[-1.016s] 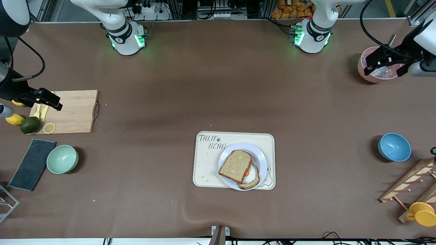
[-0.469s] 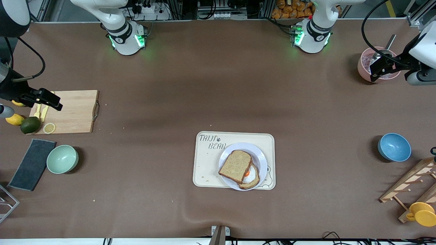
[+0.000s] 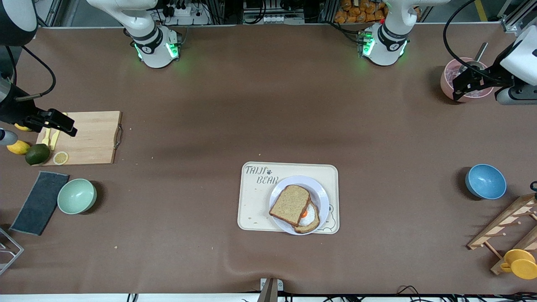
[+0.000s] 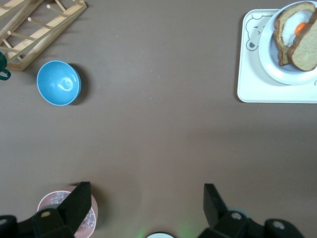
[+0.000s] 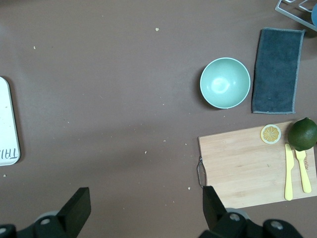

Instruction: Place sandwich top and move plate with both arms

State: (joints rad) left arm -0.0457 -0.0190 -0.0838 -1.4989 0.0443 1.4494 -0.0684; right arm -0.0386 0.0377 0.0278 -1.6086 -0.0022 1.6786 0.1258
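Observation:
The sandwich top [image 3: 290, 204], a plain brown slice, lies askew on an egg-topped slice [image 3: 309, 218] on the pale round plate [image 3: 321, 193]. The plate stands on a cream bear-printed tray [image 3: 256, 201] mid-table. The left wrist view shows the sandwich top [image 4: 304, 49] and the plate [image 4: 277, 69] at a distance. My left gripper [image 3: 461, 84] hangs open and empty over a pink bowl at the left arm's end of the table, its jaws wide apart [image 4: 146, 192]. Over the cutting board at the right arm's end, my right gripper [image 3: 63, 123] is open and empty too [image 5: 144, 196].
A pink bowl [image 3: 451, 82], blue bowl [image 3: 485, 181], wooden rack [image 3: 503, 226] and yellow cup [image 3: 520, 263] sit at the left arm's end. At the right arm's end are a cutting board [image 3: 92, 138], green bowl [image 3: 76, 196], dark cloth [image 3: 40, 202] and fruit [image 3: 37, 154].
The left arm has shifted a little over the pink bowl, the spoon handle in it still showing. The right arm, plate and bread have not moved.

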